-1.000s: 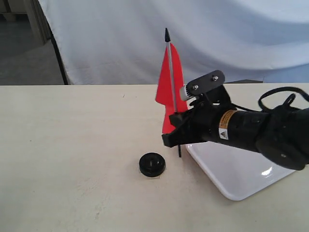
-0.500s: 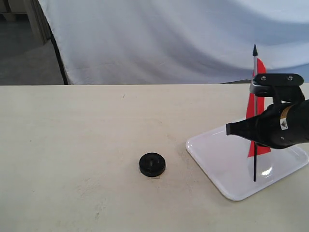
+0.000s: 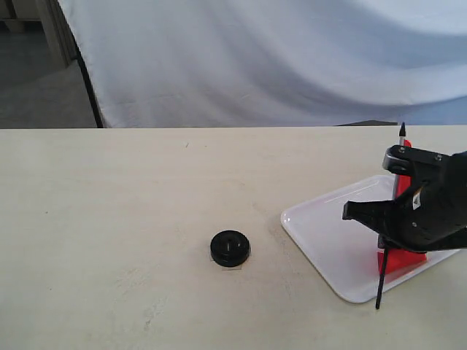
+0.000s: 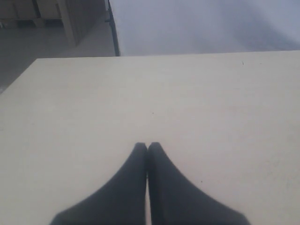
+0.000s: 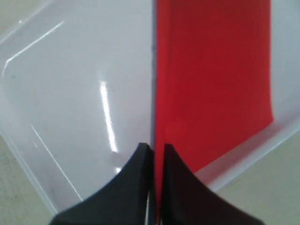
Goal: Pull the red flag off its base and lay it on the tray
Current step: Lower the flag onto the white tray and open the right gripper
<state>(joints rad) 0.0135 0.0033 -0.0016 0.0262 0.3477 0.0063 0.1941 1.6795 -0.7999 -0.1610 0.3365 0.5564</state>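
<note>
So the pulling-off part looks done: the base (image 3: 230,248) sits alone out on the surface (image 3: 109,219), centre hole empty, well apart from everything else. The red flag (image 3: 399,260) is over at the tray (image 3: 321,219), pinched in the right hand (image 5: 154,151), whose two fingers are clamped tight on the thin pole. It isn't laid down yet though. The pole is tilted, closer to flat than upright, with its pointed tip up above the arm. The lower end pokes down past the tray's near rim in the exterior view, and I can't tell if it's touching anything. The cloth hangs over the tray floor, maybe brushing it. What's left, I'd say, is tipping it flat and letting go. The left hand (image 4: 147,147) has its fingers pressed together with nothing in them, hovering over a bare bit of surface. The surface is a pale cream top with faint scuffs. Behind it hangs a white sheet (image 3: 255,58), with grey floor (image 3: 36,87) off to one side.
</note>
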